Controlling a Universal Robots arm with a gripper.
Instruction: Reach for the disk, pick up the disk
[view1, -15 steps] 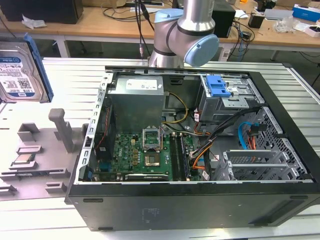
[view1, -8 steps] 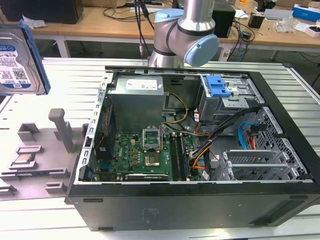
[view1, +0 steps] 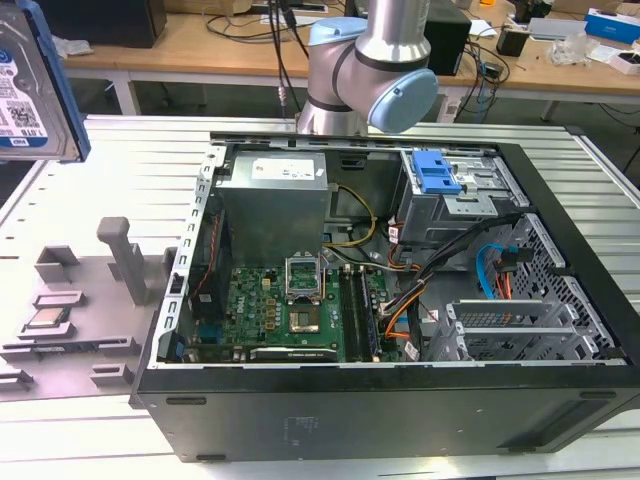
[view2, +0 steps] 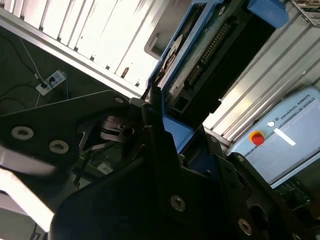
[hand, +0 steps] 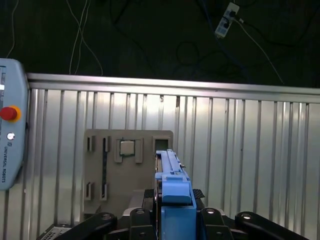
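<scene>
In the exterior view, the disk (view1: 28, 85) hangs in the air at the exterior view's far left, label outward, well apart from the open computer case (view1: 400, 410) on the slatted surface (view1: 120, 170). The arm (view1: 370, 70) stands beyond the case. In the second wrist view, the gripper (view2: 167, 132) is clamped on the disk (view2: 200, 55) (blue rail showing). In the first wrist view, the disk (hand: 172, 190) sits edge-on between the gripper's (hand: 172, 215) black fingers, above a grey fixture (hand: 110, 170) holding a processor chip (hand: 127, 147).
</scene>
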